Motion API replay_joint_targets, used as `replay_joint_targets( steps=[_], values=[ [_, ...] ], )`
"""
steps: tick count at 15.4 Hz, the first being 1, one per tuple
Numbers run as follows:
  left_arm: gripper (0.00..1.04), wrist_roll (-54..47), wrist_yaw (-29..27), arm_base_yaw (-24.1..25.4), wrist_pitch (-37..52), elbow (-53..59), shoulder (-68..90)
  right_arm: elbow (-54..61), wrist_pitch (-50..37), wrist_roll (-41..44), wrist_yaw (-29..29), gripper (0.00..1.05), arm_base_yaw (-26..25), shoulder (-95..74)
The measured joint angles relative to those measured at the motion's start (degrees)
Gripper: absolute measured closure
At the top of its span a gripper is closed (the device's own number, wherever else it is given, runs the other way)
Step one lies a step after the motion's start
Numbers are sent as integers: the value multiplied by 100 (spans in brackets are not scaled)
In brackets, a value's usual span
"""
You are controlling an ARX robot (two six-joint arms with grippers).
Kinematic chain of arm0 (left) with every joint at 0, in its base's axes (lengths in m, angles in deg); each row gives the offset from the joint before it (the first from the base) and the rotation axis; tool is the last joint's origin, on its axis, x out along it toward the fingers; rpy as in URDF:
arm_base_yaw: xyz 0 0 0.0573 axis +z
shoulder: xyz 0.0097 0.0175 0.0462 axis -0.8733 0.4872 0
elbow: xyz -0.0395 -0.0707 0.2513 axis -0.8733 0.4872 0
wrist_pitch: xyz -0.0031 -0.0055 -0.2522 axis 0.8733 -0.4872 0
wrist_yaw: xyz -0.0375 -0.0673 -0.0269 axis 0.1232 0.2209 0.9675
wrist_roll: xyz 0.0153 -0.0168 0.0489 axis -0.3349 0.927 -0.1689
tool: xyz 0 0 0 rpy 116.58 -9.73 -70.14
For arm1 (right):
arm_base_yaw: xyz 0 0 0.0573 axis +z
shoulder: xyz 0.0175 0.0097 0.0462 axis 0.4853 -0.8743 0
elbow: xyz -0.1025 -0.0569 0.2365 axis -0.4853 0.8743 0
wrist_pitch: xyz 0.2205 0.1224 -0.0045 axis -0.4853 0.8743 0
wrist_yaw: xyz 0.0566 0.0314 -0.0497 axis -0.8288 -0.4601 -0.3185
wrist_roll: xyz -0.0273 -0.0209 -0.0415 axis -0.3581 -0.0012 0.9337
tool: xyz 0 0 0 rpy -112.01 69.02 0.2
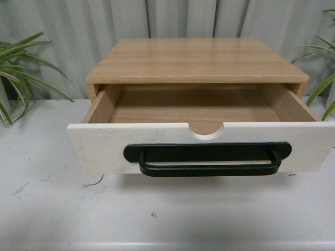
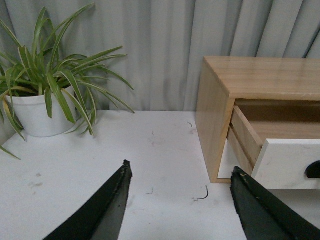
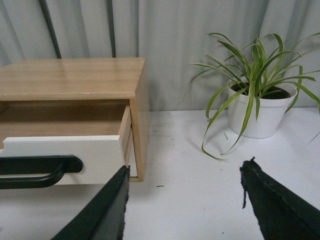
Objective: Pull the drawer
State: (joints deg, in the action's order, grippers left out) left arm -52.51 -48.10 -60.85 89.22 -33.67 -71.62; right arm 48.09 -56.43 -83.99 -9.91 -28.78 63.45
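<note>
Clearly one drawer (image 1: 157, 144) stands pulled out, two potted plants (image 2: 37, 100) flank it, both jaws spread.

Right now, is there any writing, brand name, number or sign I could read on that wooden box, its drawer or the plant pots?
None: no text shows in any view.
The drawer front is plain white, its black handle unmarked.
The wooden cabinet shows only grain.
Both white pots are blank.
</note>
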Motion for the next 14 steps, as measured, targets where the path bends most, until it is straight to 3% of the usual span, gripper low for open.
replay_joint_targets(
  steps=[3,4,14],
  values=[
    [10,0,0,0,0,0,0,0,-2,0,0,8,0,0],
    [6,-7,0,0,0,0,0,0,0,-9,0,5,0,0],
    [7,-4,0,0,0,0,0,0,0,-9,0,6,0,0]
  ],
)
